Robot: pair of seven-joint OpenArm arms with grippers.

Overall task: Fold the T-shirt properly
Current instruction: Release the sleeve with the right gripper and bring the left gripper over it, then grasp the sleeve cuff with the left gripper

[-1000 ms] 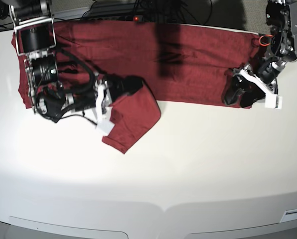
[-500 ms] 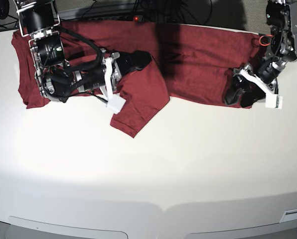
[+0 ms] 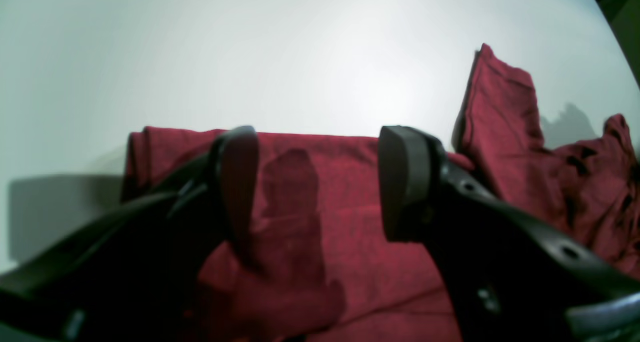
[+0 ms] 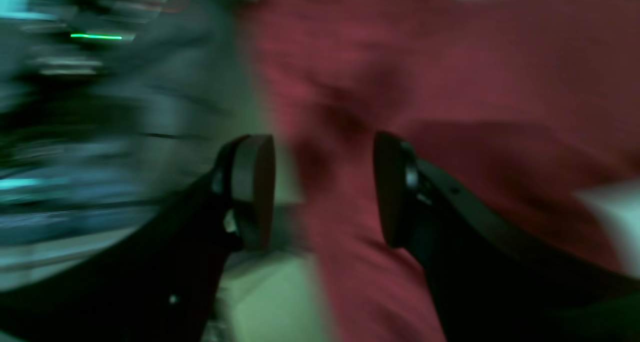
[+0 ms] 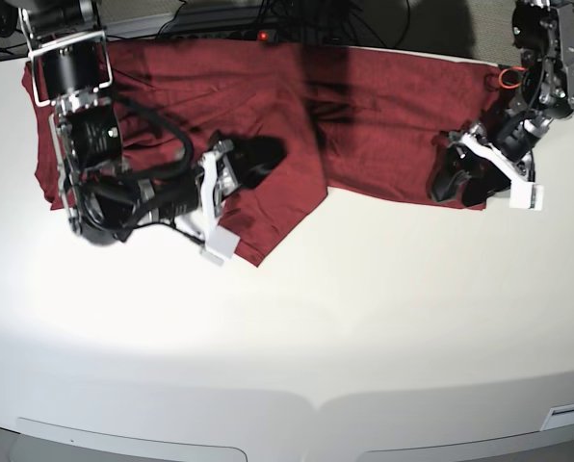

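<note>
Base view | one T-shirt (image 5: pixel 383 115) | two end effectors: left (image 5: pixel 457 180) open, right (image 5: pixel 253 159) open

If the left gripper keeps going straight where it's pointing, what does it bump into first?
Most likely the T-shirt. The left gripper is open and angled down at the maroon cloth lying right under its fingertips; the white table lies beyond. Depth is hard to judge.

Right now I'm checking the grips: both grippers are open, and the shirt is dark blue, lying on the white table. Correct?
Only the colour is wrong. The shirt is dark red, as the base view shows. Both the left gripper and the right gripper are open.
</note>
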